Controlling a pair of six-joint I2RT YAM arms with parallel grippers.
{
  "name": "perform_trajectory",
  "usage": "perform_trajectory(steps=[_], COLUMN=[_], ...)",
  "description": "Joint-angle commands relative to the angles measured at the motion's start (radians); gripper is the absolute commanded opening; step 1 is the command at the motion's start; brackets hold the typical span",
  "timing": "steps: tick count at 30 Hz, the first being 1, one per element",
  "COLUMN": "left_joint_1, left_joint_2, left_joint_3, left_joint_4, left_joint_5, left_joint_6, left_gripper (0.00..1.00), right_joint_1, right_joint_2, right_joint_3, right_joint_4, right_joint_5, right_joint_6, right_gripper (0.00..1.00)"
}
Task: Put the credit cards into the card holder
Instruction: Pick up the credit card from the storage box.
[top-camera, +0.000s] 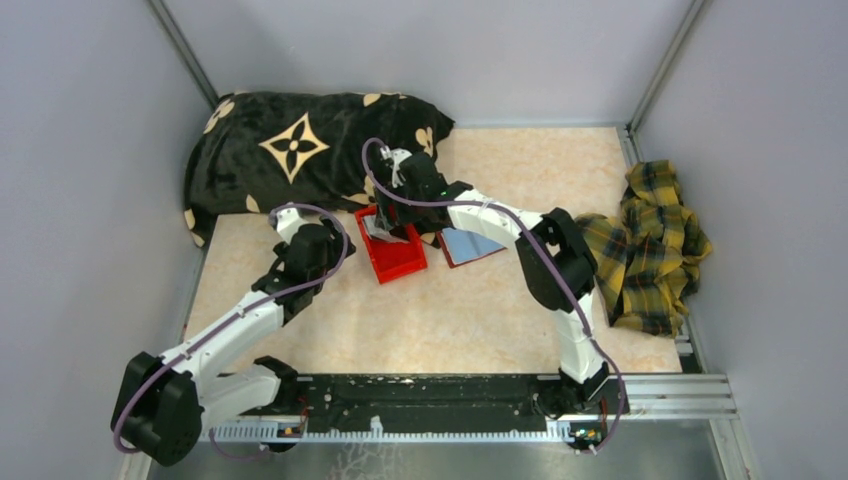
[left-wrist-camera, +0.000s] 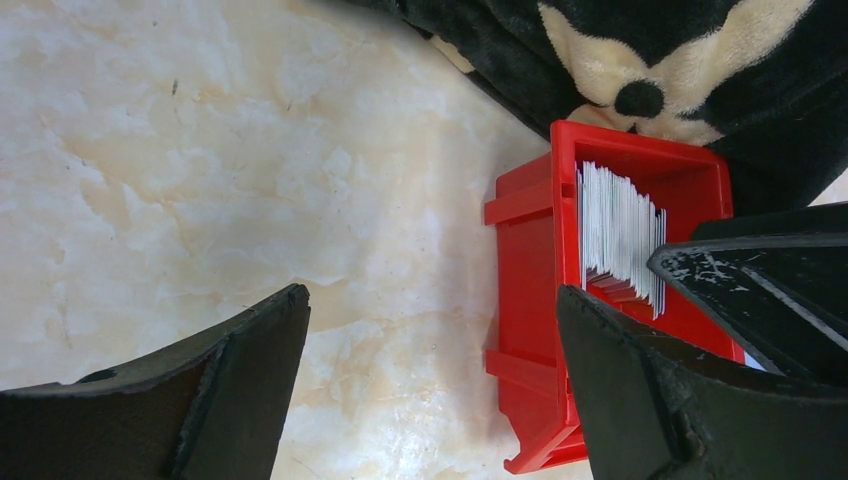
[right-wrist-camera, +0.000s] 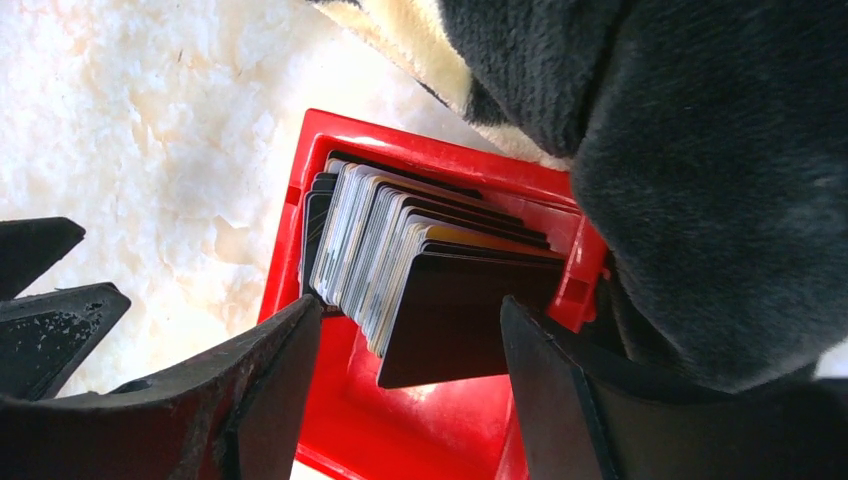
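- Marbled beige worktop (top-camera: 450, 320), walled by plain grey panels, carries everything.
- Thin rectangular credit cards (right-wrist-camera: 400, 270), mostly pale with a dark one in front, stand on edge as a stack inside a bright red plastic bin (top-camera: 395, 258).
- Dark-red folding card holder (top-camera: 472, 245) lies open, blue-grey lining up, just right of the bin.
- Right hand (right-wrist-camera: 405, 320) hangs over the bin, fingers spread either side of the stack; whether they touch it I cannot tell.
- Left hand (left-wrist-camera: 432, 300), fingers spread wide, is over bare worktop just left of the bin.
- Black plush cushion (top-camera: 300, 150) with cream flowers lies against the bin's far end.
- Yellow plaid cloth (top-camera: 650, 250) lies at the right edge.
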Motion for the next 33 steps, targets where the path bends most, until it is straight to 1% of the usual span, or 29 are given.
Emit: perform_trajectory(steps=[1,8,18,26,33], left_joint_1=[-0.006,-0.006,-0.004,-0.005,-0.006], left_joint_2=[0.005,-0.006,-0.022,-0.006,0.009], left_joint_3=[-0.016,-0.035,-0.066,-0.06,-0.051], left_joint_4=[0.035,0.044,0.051,0.056,0.055], left_joint_5=[-0.02,-0.026,-0.03,-0.021,0.001], left_joint_6=[-0.011,-0.019,-0.018,-0.008,-0.003], left_gripper=[0.99,0.98,0.98,0.98,0.98], right_joint_1=[0.02,0.035,0.063,0.089,0.113], right_joint_2=[0.03,0.05,0.081,0.055,0.047], right_joint_3=[0.067,0.086,0.103,0.153,0.204], right_joint_4=[-0.025,-0.059,-0.09,-0.12,-0.158], right_joint_5=[-0.009,0.023,0.038,0.068,0.098], right_joint_6=[0.024,0.031,0.057,0.064,0.068], right_gripper=[0.67,0.61,0.42,0.35,0.31])
